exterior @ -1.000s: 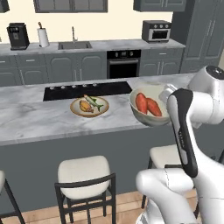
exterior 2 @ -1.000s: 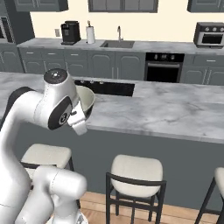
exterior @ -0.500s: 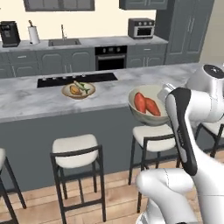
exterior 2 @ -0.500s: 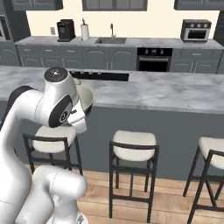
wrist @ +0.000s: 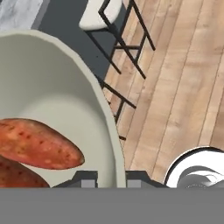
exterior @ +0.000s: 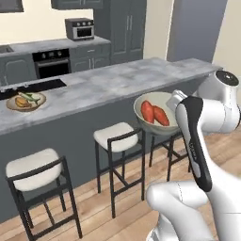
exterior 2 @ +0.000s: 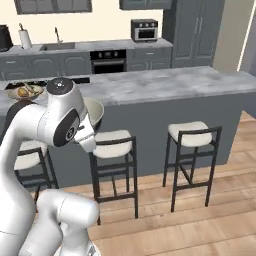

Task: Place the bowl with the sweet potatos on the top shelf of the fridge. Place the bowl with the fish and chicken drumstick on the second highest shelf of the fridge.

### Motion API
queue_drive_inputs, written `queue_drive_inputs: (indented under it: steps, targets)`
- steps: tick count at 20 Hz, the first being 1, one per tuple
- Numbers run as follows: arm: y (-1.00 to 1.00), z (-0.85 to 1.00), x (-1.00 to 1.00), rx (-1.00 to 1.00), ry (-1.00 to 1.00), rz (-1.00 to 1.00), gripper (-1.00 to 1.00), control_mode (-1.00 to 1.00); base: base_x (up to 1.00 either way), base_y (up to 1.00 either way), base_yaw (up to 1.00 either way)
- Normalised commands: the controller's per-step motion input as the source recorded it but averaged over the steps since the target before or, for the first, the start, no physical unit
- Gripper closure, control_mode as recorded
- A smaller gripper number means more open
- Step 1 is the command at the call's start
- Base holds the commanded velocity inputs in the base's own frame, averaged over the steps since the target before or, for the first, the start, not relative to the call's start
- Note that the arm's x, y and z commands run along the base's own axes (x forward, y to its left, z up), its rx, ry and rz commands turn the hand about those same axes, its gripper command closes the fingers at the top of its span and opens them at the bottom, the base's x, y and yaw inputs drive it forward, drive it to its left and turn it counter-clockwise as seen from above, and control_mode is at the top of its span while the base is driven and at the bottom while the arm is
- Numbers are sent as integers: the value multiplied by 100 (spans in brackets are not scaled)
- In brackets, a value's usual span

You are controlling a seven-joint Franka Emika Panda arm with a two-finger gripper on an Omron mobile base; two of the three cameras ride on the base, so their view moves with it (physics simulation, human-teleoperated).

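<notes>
While the gripper [wrist: 111, 178] sits at the bottom middle of the hand view, its two dark tips are pinched nearly closed on the rim of the bowl with the sweet potatos [exterior: 157, 114], one tip inside the wall, one outside. Left base view: that bowl hangs in the air at centre right, off the counter, just in front of the island's dark front face and above a stool [exterior: 118, 136]. The sweet potatos [exterior: 154, 113] lie side by side inside, touching (both well below the rim). Bowl's right edge is against the arm's wrist; its left edge is clear, open air toward the counter front. Island counter [exterior: 117, 80] edge runs from lower left to upper right, behind the bowl. Shallow bowl with the fish and drumstick [exterior: 26, 101] sits far left on the countertop, well apart from the held bowl. Right base view: bowl rim [exterior 2: 94, 113] peeks out right of the arm, upper left of frame. Wood floor [exterior 2: 200, 220] to the lower right is open; three stools [exterior 2: 192, 135] stand along the island.
</notes>
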Motion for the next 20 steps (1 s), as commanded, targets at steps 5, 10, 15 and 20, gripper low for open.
queue_drive_inputs:
  steps: [5,10,15,20]
  targets:
    - [0,0,0,0,0,0,100,100,1,0,-67]
    - [0,0,0,0,0,0,100,100,1,0,-70]
    - [0,0,0,0,0,0,100,100,14,0,-72]
    - [0,0,0,0,0,0,100,100,52,-19,-66]
